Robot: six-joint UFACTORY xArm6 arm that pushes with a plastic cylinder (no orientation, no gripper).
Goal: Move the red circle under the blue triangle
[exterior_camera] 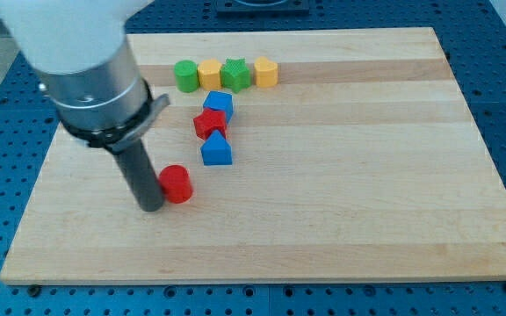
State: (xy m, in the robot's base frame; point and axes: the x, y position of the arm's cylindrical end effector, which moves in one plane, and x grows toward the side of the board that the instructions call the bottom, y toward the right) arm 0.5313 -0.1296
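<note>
Tip [151,207] touches the red circle [177,183] on its left; no end effector jaws, nothing held. Circle looks light, rigid, slides easily: push through centre toward below the blue triangle [216,151].

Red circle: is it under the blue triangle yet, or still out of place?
Out of place. The red circle sits apart from the blue triangle, toward the view's lower left of it, not beneath it. My tip touches the circle's left side.

Bright, even overhead light, soft short shadows beneath blocks, focus slightly soft throughout.
</note>
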